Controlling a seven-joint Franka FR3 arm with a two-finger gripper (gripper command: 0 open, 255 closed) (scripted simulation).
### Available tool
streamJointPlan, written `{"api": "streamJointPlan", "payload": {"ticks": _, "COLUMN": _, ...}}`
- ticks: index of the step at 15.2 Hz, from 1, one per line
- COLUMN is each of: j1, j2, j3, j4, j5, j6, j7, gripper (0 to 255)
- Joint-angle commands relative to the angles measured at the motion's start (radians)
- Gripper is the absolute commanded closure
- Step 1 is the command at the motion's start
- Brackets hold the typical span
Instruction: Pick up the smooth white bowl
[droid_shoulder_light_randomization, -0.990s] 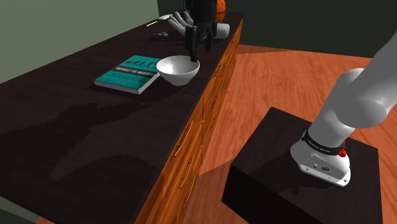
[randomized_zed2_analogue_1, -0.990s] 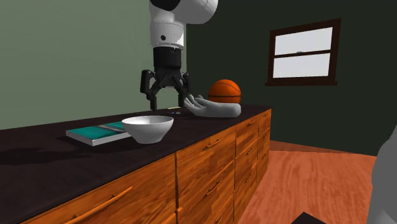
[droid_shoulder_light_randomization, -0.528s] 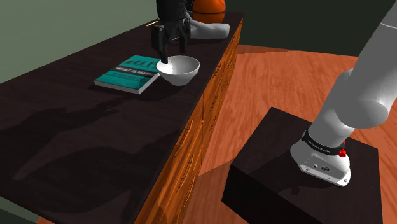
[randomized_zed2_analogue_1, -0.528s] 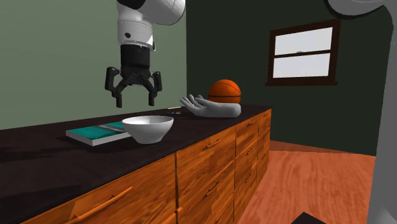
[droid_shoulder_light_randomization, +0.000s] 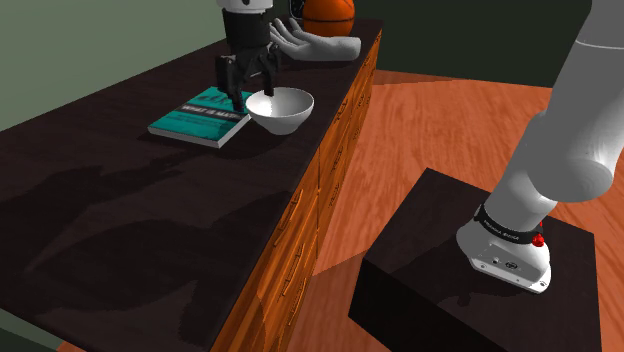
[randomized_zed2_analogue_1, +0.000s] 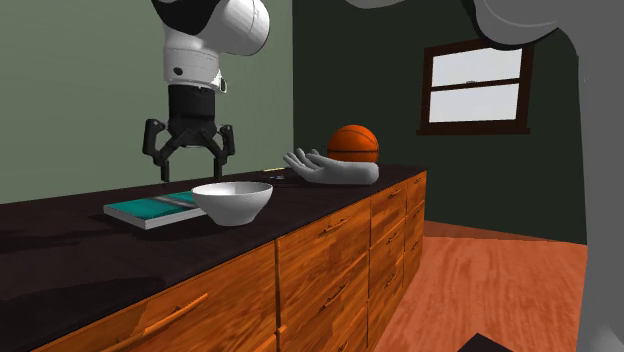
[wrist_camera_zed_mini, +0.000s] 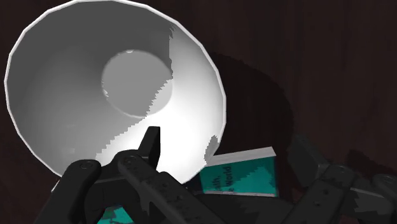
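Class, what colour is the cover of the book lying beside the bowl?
The book is teal; shoulder view shows it best.

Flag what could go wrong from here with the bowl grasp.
The open tool hangs above the rim of the white bowl, beside the teal book; descending, its outer finger might land on the book. The bowl sits near the front edge of the dresser, so a sideways nudge could slide it off.

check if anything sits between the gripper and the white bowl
Nothing visible does. The open gripper hangs above the rim of the bowl, with only air between. The teal book lies flat beside the bowl on that side, possibly under one finger.
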Motion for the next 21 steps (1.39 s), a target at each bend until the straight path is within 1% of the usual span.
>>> {"api": "streamJointPlan", "payload": {"ticks": 1, "j1": -0.001, "j2": -0.003, "j3": -0.001, "j4": -0.03, "j5": 0.001, "j6": 0.027, "j7": -0.001, "gripper": 0}}
{"api": "streamJointPlan", "payload": {"ticks": 4, "j1": -0.002, "j2": -0.003, "j3": -0.001, "j4": -0.038, "j5": 0.001, "j6": 0.035, "j7": -0.001, "gripper": 0}}
{"api": "streamJointPlan", "payload": {"ticks": 5, "j1": -0.002, "j2": -0.003, "j3": -0.001, "j4": -0.037, "j5": 0.001, "j6": 0.035, "j7": -0.001, "gripper": 255}}
{"api": "streamJointPlan", "payload": {"ticks": 14, "j1": -0.002, "j2": -0.003, "j3": -0.001, "j4": -0.038, "j5": 0.001, "j6": 0.035, "j7": -0.001, "gripper": 255}}
{"api": "streamJointPlan", "payload": {"ticks": 21, "j1": 0.002, "j2": 0.004, "j3": 0.001, "j4": 0.065, "j5": -0.001, "j6": -0.061, "j7": 0.0, "gripper": 255}}
